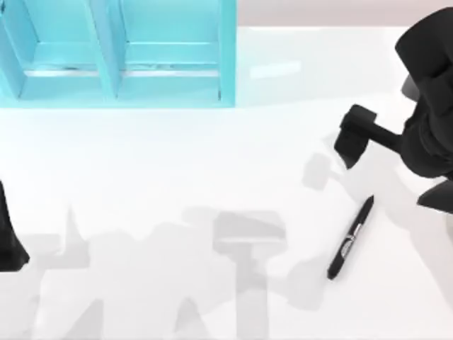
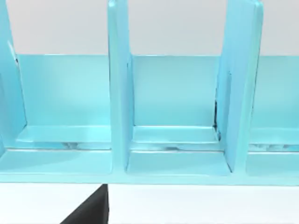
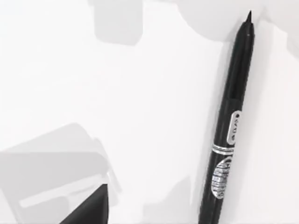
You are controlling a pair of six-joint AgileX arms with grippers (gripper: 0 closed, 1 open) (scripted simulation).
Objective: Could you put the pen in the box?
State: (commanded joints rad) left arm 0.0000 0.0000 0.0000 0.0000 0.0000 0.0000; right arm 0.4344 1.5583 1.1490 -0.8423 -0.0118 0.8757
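The pen (image 1: pixel 350 239) is slim and black with a silver-white label band. It lies flat and slanted on the white table at the right, its tip pointing to the far side. The right wrist view shows it lengthwise (image 3: pixel 229 116). My right gripper (image 1: pixel 350 140) hangs above the table, a little beyond the pen's tip and apart from it. The box (image 1: pixel 226 64) is a light-blue open box with upright dividers at the table's far left. In the left wrist view its compartments (image 2: pixel 119 93) face me. My left arm (image 1: pixel 10 237) stays parked at the left edge.
Grey shadows of the arms fall across the white table (image 1: pixel 177 163) between the box and the pen. The far edge of the table runs just behind the box.
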